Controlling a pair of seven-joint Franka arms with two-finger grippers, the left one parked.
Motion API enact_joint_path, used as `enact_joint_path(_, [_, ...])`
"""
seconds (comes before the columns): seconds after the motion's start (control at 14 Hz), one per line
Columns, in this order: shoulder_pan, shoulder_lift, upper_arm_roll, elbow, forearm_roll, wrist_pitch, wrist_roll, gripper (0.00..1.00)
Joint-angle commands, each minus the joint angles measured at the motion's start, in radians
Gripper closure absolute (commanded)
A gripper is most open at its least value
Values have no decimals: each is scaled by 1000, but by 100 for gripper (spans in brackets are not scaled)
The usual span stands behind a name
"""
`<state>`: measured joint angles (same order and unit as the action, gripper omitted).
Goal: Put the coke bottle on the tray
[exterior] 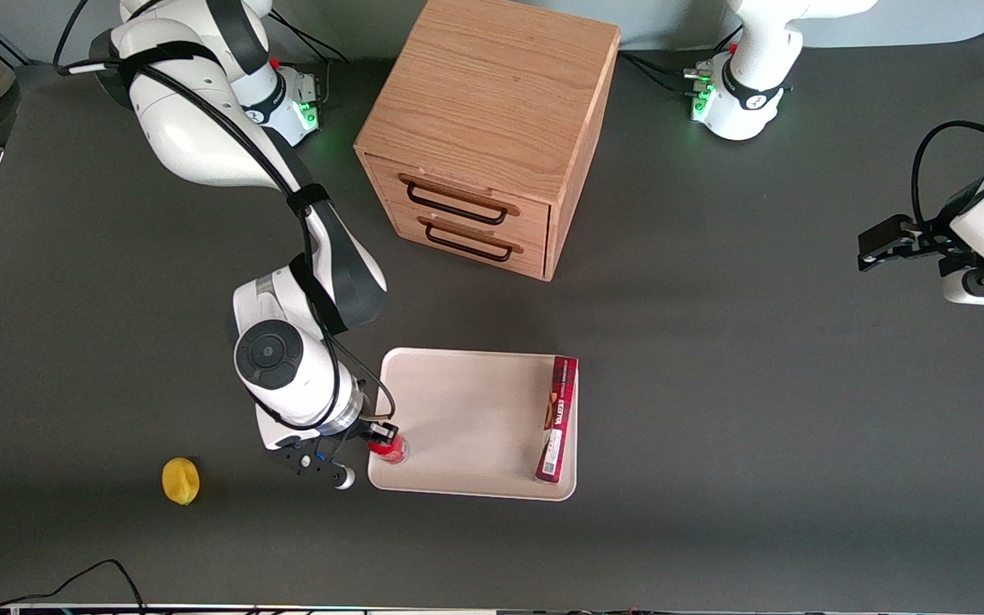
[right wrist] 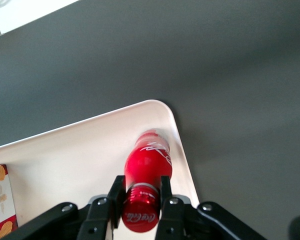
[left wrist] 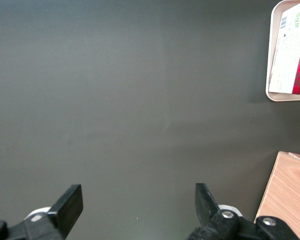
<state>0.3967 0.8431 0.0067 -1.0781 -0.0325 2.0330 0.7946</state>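
The coke bottle [right wrist: 146, 172] is glossy red with white script on its body and on its red cap, and a thin silvery ring below the cap. The gripper [right wrist: 142, 200] has its two black fingers [right wrist: 116, 194] clamped on the bottle's neck. The bottle stands upright just inside the tray's [exterior: 466, 410] corner nearest the front camera at the working arm's end, close to the rim; whether its base touches the tray floor cannot be told. The cream-white tray also holds a long dark-red box [exterior: 557, 418] lying along the rim toward the parked arm's end. Farther from the camera, the wooden drawer cabinet [exterior: 492, 128] stands on the bench [exterior: 757, 384].
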Motion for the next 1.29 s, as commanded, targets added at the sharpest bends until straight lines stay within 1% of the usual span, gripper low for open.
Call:
enact_joint_path(0.0, [14, 19, -13, 37, -18, -1, 29, 0])
enact_joint_path(0.14, [11, 5, -13, 35, -18, -2, 25, 0])
enact_joint_path(0.29, [4, -28, -10, 21, -17, -45, 18, 0])
enact_joint_path(0.43, [-9, -112, -2, -66, -15, -100, -9, 0])
enact_joint_path(0.71, [-79, -436, 13, -446, -3, -100, -219, 0])
enact_joint_path(1.0, [-203, -834, 22, -822, -1, -106, -464, 0])
enact_joint_path(1.07, [-220, -922, 22, -880, -1, -112, -500, 0])
enact_joint_path(1.21, [-261, -1034, 21, -916, -1, -206, -602, 0])
